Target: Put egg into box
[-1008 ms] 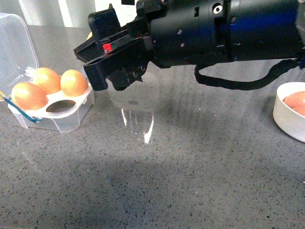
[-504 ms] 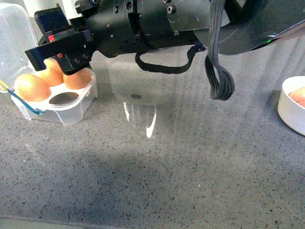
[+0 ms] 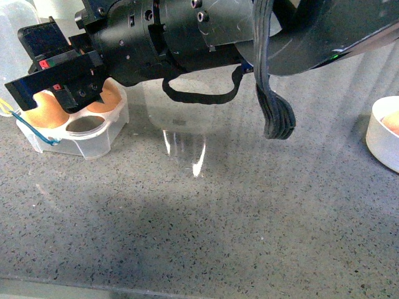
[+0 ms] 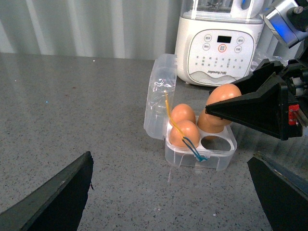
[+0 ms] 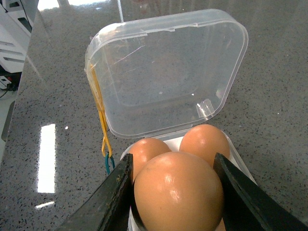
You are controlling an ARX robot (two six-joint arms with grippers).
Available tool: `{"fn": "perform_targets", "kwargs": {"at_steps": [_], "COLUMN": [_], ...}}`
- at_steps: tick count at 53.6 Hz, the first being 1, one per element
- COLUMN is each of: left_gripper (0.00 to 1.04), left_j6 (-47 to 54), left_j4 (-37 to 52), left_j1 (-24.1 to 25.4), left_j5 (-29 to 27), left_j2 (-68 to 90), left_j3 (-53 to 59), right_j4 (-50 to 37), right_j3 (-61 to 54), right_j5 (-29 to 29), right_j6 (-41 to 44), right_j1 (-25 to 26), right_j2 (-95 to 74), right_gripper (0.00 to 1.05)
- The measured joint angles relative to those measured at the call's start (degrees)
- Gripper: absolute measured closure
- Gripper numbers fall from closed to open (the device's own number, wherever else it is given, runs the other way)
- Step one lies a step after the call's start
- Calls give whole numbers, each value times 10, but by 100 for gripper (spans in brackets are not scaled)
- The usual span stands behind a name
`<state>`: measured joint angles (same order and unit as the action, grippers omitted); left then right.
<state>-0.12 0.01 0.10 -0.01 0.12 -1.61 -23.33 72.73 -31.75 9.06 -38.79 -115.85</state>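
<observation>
My right gripper (image 5: 173, 166) is shut on the egg (image 5: 179, 192), an orange-brown egg held between both black fingers. It hovers just over the box (image 3: 95, 142), a clear plastic case at the table's far left with its lid (image 5: 168, 72) swung open. In the left wrist view the held egg (image 4: 224, 95) sits above the case (image 4: 199, 158), which holds three eggs and has one empty cell (image 4: 214, 143). A yellow-blue cord (image 4: 185, 139) hangs over the case. My left gripper (image 4: 168, 192) is open, short of the case, with nothing between its fingers.
A round white bowl (image 3: 381, 138) holding an egg stands at the right edge. A white kitchen appliance (image 4: 219, 43) stands behind the case. A black cable loop (image 3: 274, 115) hangs from the right arm over the table's middle.
My right arm has carried the egg leftward from just right of the case to above the case, and it now covers most of the eggs there in the front view.
</observation>
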Motion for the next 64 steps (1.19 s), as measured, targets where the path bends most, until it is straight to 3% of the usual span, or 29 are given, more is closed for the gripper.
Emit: {"fn": "perform_targets", "kwargs": {"at_steps": [25, 39, 44, 58, 64], "left_gripper": [7, 7, 7, 7, 7], "left_j6": [0, 0, 0, 0, 0], "left_j4": [0, 0, 0, 0, 0], "left_j1": [0, 0, 0, 0, 0], "left_j5": [0, 0, 0, 0, 0], "left_j2": [0, 0, 0, 0, 0], "left_j3": [0, 0, 0, 0, 0], "right_j4": [33, 41, 27, -15, -31], "right_j3": [-13, -17, -27, -51, -69], "right_j5": [8, 13, 13, 30, 76], "right_j6": [35, 47, 42, 13, -5], "right_j1": [0, 3, 7, 36, 68], "right_j2": [0, 3, 15, 59, 85], "right_gripper": [62, 25, 6, 7, 7]}}
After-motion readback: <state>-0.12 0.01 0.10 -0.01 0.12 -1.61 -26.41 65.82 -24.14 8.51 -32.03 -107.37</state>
